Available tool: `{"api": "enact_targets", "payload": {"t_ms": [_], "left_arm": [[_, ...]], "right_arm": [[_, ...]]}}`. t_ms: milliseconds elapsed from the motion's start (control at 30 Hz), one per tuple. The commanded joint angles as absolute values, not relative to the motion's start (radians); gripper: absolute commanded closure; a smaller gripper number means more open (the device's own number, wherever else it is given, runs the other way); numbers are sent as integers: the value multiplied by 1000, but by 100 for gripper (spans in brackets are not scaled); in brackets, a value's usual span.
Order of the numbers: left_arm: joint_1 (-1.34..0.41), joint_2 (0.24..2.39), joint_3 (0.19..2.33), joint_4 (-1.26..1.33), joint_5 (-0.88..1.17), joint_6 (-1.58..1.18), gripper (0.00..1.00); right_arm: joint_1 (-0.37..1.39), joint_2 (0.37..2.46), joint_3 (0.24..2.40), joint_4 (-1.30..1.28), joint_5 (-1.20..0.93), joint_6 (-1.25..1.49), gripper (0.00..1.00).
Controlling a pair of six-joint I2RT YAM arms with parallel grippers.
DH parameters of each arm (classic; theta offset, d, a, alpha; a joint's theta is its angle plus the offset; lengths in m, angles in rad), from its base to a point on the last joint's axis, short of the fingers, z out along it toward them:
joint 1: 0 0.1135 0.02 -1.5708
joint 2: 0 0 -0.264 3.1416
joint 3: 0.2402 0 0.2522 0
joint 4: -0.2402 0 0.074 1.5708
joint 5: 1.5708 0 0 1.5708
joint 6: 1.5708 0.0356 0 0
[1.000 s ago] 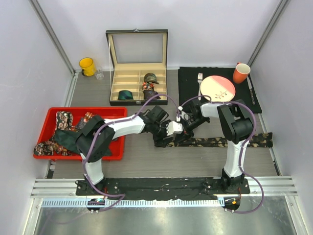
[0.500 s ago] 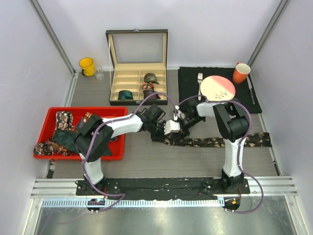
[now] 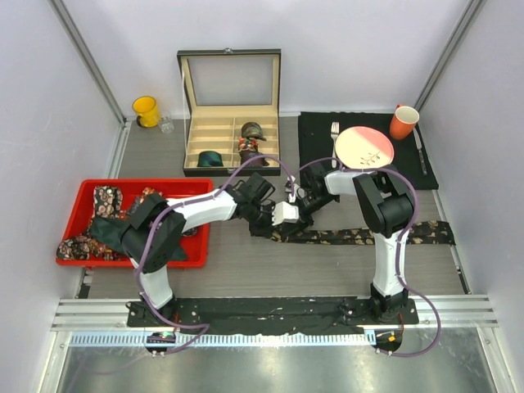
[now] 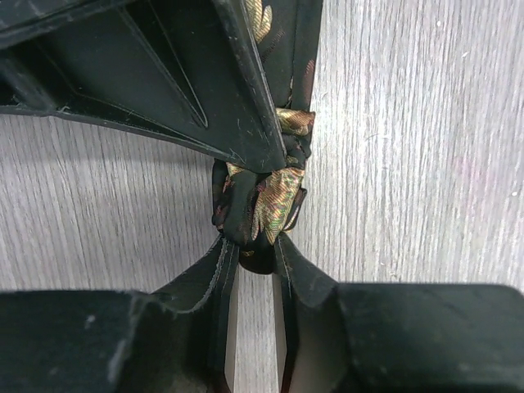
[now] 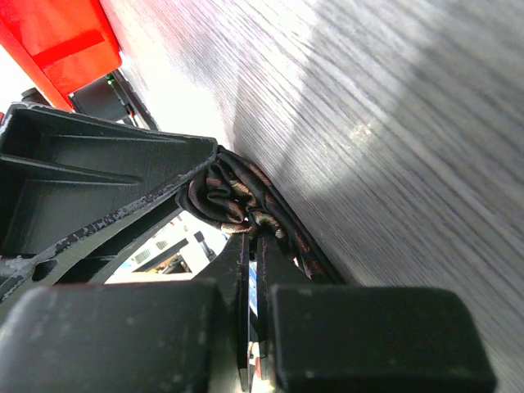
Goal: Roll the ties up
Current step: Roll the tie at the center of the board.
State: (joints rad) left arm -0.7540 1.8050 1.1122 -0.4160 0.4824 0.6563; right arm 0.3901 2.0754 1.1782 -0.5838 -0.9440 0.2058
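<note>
A dark floral tie (image 3: 368,236) lies as a long strip across the table's middle, its left end bunched into a small wad (image 4: 260,203). My left gripper (image 3: 273,219) is shut on that wad from the left; in the left wrist view its fingertips (image 4: 255,244) pinch the fabric. My right gripper (image 3: 296,210) meets it from the right and is shut on the same wad (image 5: 231,199), fingers (image 5: 246,262) nearly touching. The two grippers touch each other. Rolled ties (image 3: 251,130) sit in the open box (image 3: 229,115).
A red tray (image 3: 90,190) at the left holds several loose ties. A black mat (image 3: 319,131) at the back right bears a plate (image 3: 364,147), fork and knife, with an orange cup (image 3: 404,122) beside it. A yellow mug (image 3: 146,110) stands at the back left.
Both grippers have shifted a little to the left and farther from the arm bases, the right keeping hold of the tie's bunched end and the left now closed on it. The strip has followed slightly leftward.
</note>
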Motion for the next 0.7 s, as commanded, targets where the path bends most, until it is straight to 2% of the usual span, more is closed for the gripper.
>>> {"api": "enact_targets", "payload": {"t_ms": [0,333,667], "left_arm": [[-773,1763,1169,-436,572,579,79],[-842,1833,1216,-331,569,474,74],[-832,1844,1175,-457,422,581,83]], "right_arm": [[396,2134,1157,-505,-686,164,99],[397,2131,1154,-485,-677,179,99],[397,2083,1164,-512,-701,161,99]]}}
